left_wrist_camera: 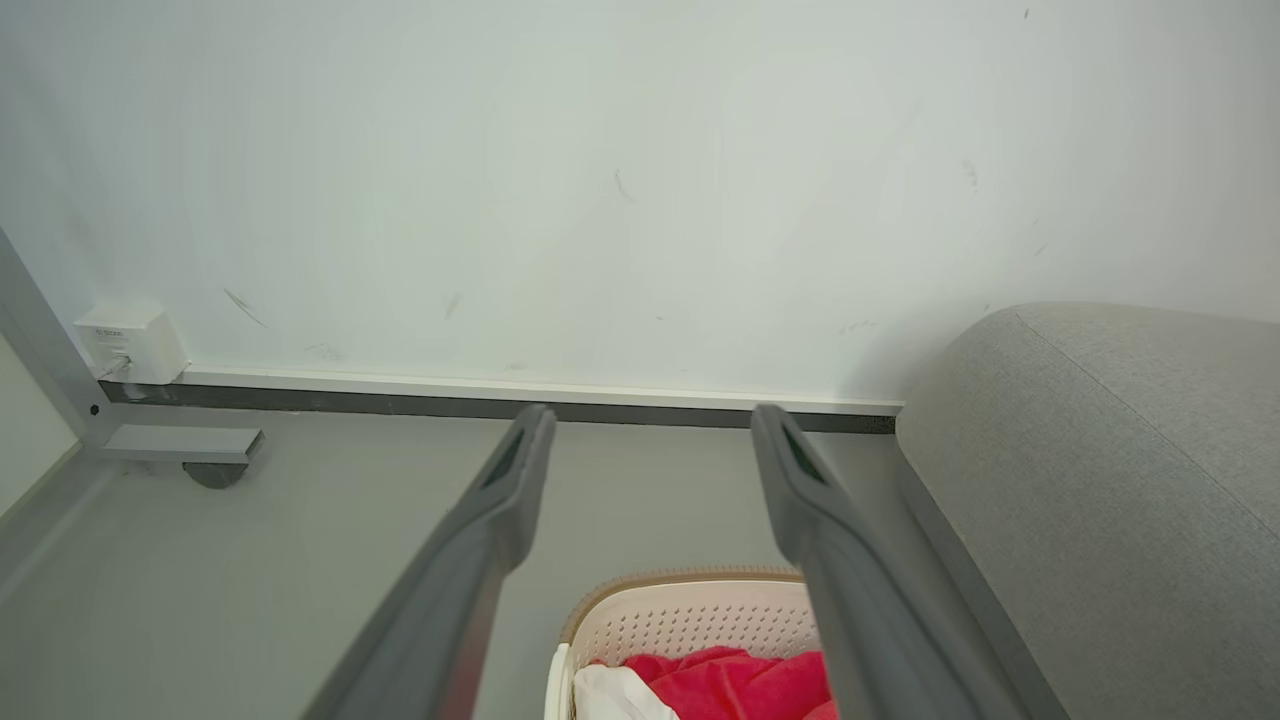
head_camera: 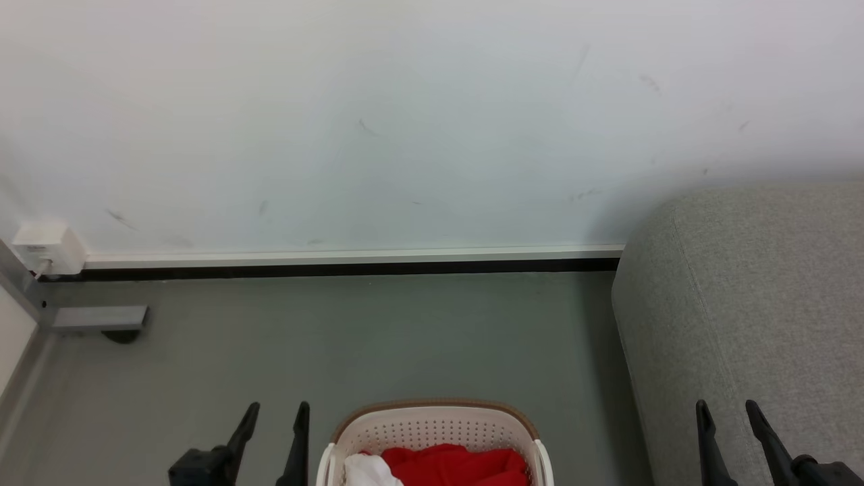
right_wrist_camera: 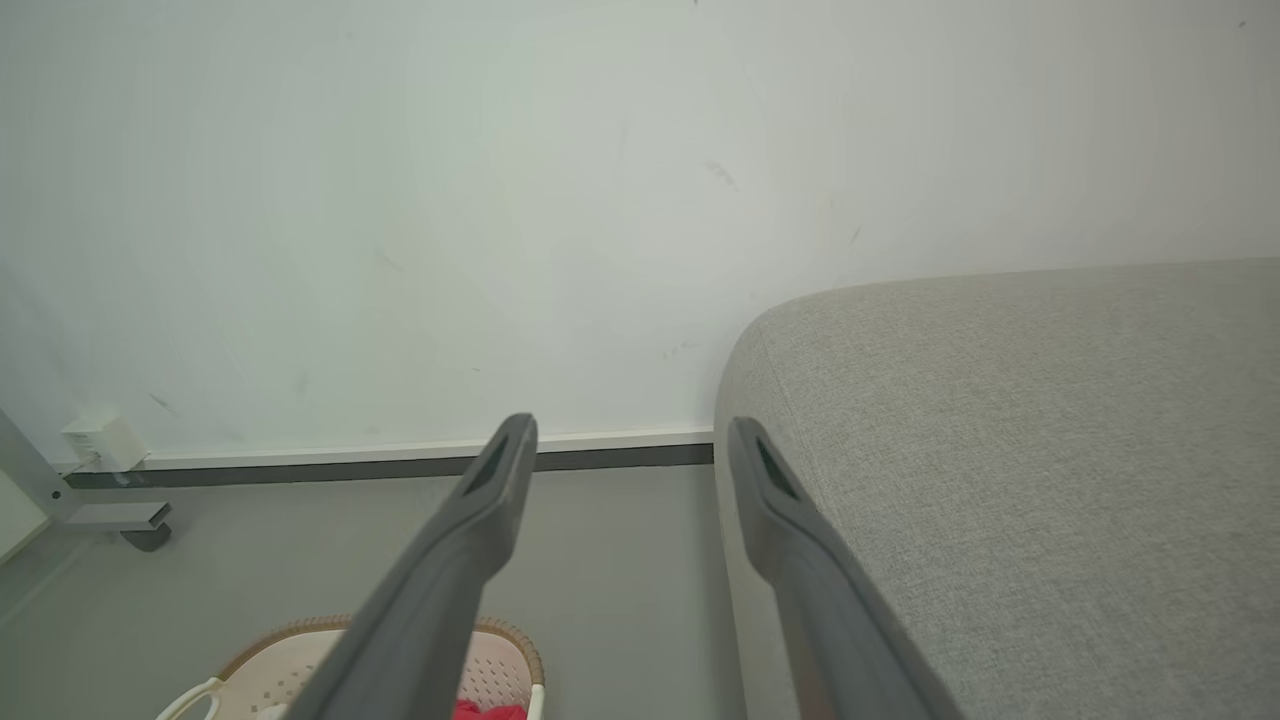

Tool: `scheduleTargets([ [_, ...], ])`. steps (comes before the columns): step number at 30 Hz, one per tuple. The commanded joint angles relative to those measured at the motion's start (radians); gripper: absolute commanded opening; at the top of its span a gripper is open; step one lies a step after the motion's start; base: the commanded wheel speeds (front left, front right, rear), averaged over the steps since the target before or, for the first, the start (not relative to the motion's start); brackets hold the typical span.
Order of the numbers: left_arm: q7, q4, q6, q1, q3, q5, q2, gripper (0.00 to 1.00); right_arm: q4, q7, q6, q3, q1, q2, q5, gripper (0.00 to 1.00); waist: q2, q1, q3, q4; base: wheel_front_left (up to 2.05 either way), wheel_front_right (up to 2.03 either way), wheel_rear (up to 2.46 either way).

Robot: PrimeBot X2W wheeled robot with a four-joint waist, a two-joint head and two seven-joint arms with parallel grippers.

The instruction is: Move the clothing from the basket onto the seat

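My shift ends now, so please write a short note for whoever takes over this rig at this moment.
Left gripper: open, holding nothing, left of the basket.
Right gripper: open, holding nothing, before the seat.
The basket stands on the floor, left of the seat; the red and white clothing lies inside.
Done: no step yet.
To do: lift the clothing onto the seat.

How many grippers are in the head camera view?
2. The left gripper is left of the basket; the right gripper shows at lower right against the seat. Both open.
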Motion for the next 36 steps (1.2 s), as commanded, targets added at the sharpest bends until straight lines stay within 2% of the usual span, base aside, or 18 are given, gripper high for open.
scheduleTargets([
  [1,-0.001,0.002,0.000,0.000,0.002,-0.007,0.004,1.00,-0.002,-0.003,-0.002,-0.004,0.011,0.001,0.002,1.00,-0.0001,0.0000,0.000,0.000,0.00,0.00,0.00],
  [26,-0.001,0.016,0.006,0.000,-0.006,-0.025,0.004,1.00,-0.018,-0.003,-0.002,-0.011,0.007,0.003,-0.005,1.00,-0.0001,0.0000,0.016,-0.010,0.00,0.00,0.00],
  [36,-0.001,0.016,0.002,-0.059,-0.013,-0.013,0.004,1.00,-0.047,-0.002,-0.002,-0.008,-0.038,0.003,-0.010,1.00,-0.0001,0.0000,0.105,-0.031,0.00,0.00,0.00],
])
